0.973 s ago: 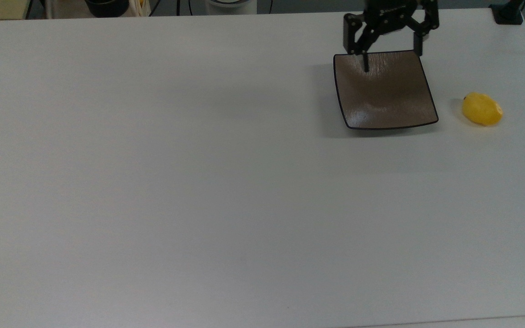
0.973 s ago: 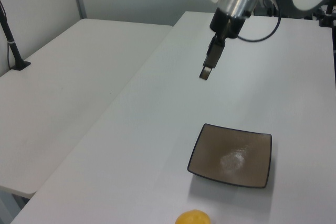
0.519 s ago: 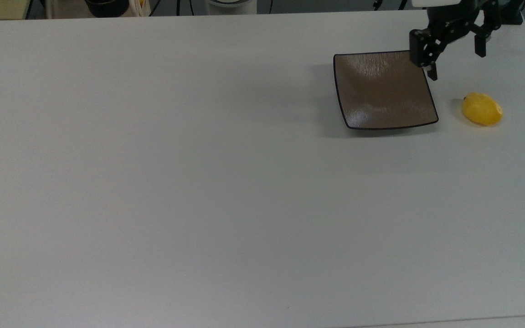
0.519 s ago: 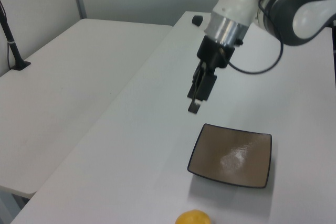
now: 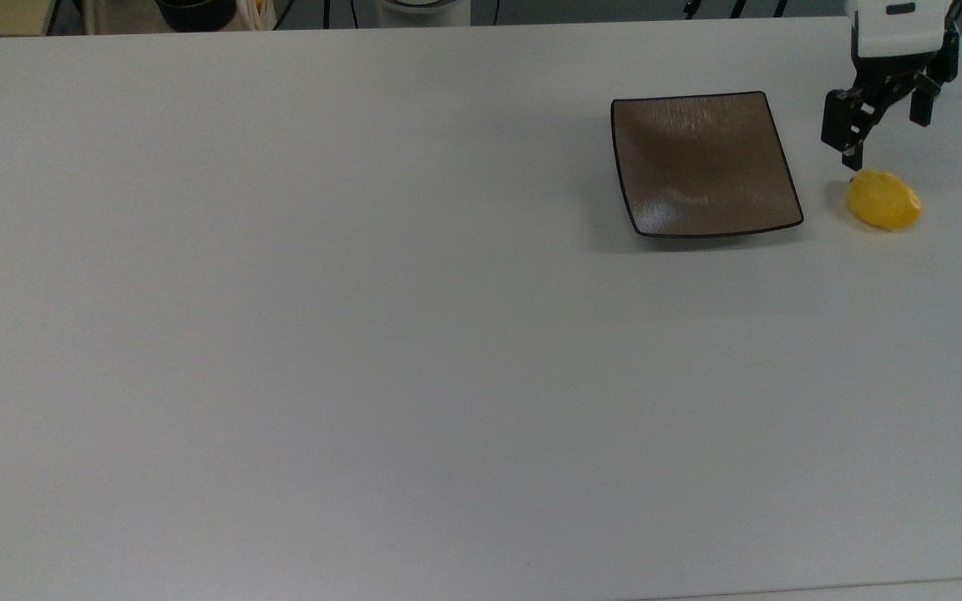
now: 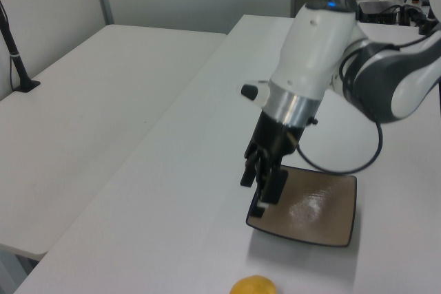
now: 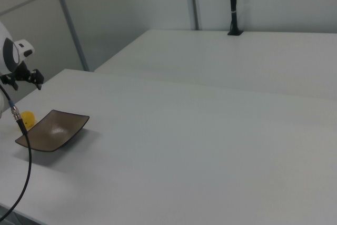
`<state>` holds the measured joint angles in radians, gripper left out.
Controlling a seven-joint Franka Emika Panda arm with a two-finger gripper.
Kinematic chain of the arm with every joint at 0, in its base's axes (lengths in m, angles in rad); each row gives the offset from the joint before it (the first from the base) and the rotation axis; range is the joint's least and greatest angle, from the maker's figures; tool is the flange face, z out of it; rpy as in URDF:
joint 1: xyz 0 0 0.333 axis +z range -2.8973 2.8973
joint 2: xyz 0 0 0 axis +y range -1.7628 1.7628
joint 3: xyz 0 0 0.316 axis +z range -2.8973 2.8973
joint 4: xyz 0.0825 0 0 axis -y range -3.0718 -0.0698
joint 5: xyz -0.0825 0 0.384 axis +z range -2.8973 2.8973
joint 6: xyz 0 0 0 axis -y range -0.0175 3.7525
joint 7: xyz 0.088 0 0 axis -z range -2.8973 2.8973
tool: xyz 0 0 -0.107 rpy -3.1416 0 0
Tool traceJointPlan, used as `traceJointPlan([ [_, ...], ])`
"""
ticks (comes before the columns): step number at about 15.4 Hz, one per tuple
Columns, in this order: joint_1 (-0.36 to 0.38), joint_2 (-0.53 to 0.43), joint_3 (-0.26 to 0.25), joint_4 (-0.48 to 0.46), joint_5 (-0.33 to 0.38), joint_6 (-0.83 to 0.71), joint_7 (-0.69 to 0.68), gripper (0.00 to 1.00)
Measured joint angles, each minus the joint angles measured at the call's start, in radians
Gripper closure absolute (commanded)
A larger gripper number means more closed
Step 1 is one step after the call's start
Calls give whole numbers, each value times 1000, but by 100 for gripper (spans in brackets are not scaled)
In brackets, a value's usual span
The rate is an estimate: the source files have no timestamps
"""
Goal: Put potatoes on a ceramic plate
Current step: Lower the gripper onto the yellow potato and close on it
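The counter point(image 5: 364, 334) is bare across most of its surface, with the ceramic plate point(image 5: 702, 163) near the top view's right edge. The tool point(image 5: 886, 138) hangs with fingers spread wide and holding nothing, well above the counter, just beyond the potato point(image 5: 883, 200) in the top view. The potato lies on the counter beside the plate, apart from it; in the left view its lower part is cut off by the frame edge.

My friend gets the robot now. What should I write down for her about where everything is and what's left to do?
Gripper: jaws open, holding nothing, above the table just beyond the potato in the top view.
Potato: lying on the white table, to the top view's right of the plate and apart from it.
Ceramic plate: flat on the table, with nothing on it.
Done: potato and plate not moved yet; the gripper is near the potato.
Left: come down over the potato, close on it, lift it, carry it over the plate and set it down there.
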<state>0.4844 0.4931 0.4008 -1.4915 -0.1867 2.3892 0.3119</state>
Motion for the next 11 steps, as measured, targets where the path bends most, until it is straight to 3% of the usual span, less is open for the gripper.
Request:
traceJointPlan([
  [4,41,107,-5,49,-121,53,73,0],
  [11,118,219,-10,95,-240,75,132,0],
])
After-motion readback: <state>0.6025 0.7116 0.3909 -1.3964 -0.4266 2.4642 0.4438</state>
